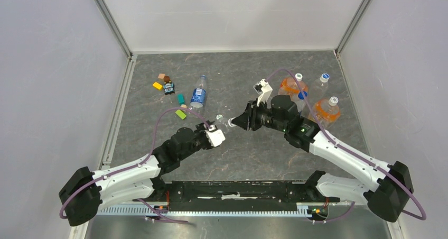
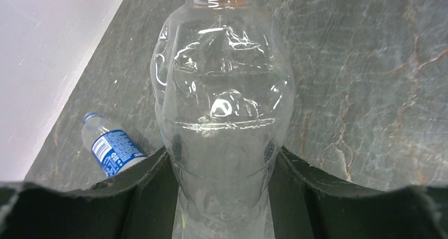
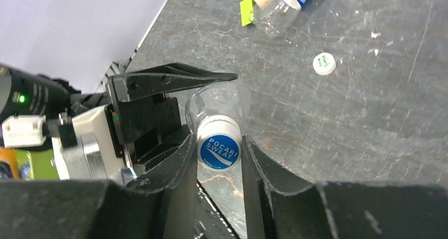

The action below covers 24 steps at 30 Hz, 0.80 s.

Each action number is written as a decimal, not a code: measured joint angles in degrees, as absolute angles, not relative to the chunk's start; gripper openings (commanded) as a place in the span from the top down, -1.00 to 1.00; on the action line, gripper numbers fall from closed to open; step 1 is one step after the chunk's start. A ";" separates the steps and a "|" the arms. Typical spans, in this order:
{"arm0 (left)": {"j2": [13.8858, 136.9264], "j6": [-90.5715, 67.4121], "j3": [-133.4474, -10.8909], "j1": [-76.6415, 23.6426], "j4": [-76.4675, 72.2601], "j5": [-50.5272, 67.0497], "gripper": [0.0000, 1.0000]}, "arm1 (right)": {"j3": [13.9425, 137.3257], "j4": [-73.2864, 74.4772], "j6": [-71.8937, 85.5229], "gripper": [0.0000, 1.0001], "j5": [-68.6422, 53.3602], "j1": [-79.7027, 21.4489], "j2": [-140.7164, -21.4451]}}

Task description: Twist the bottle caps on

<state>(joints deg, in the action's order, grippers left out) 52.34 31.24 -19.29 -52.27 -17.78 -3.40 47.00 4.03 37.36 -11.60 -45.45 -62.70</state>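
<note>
Dark grey, marble-veined tabletop (image 1: 253, 154), boxed in by plain white walls (image 1: 227, 11) and metal corner posts (image 1: 111, 22). Far left: small coloured blocks (image 1: 168, 86), scattered. Just beside them, blue-labelled bottle (image 1: 198, 96) lying on its side, mouth capped. Left gripper (image 2: 223, 152) clamped on both sides of the clear unlabelled bottle (image 2: 222, 91), held sideways, neck toward the right arm. White loose cap (image 3: 324, 63) flat on the tabletop, near the labelled bottle's base, not touching. Right gripper (image 3: 219, 138) closed tight on a white-rimmed blue-topped cap (image 3: 218, 150), seated at the unlabelled bottle's mouth. Far right: cluster of standing bottles (image 1: 327, 111), 2 with orange labels.
</note>
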 measured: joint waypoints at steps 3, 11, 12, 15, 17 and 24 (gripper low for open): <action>52.34 29.58 -19.29 -52.27 -18.98 -1.69 0.96 | 47.59 3.86 31.18 1.00 -15.64 -44.23 -62.13; 52.01 28.14 -19.27 -52.25 -21.56 1.54 0.96 | 53.78 9.17 19.07 1.00 -28.34 -40.69 -64.12; 52.01 28.14 -19.27 -52.25 -21.58 1.74 0.95 | 54.39 9.72 18.41 1.00 -29.52 -40.66 -64.51; 52.01 28.12 -19.16 -52.25 -21.61 2.52 0.95 | 55.13 10.13 17.23 1.00 -32.36 -40.66 -65.23; 52.01 27.88 -18.96 -52.27 -21.67 2.87 0.96 | 55.18 10.28 16.84 1.00 -33.67 -40.66 -65.47; 52.03 24.51 -20.14 -52.60 -18.76 2.98 0.96 | 55.75 11.84 14.26 1.00 -33.43 -40.73 -65.65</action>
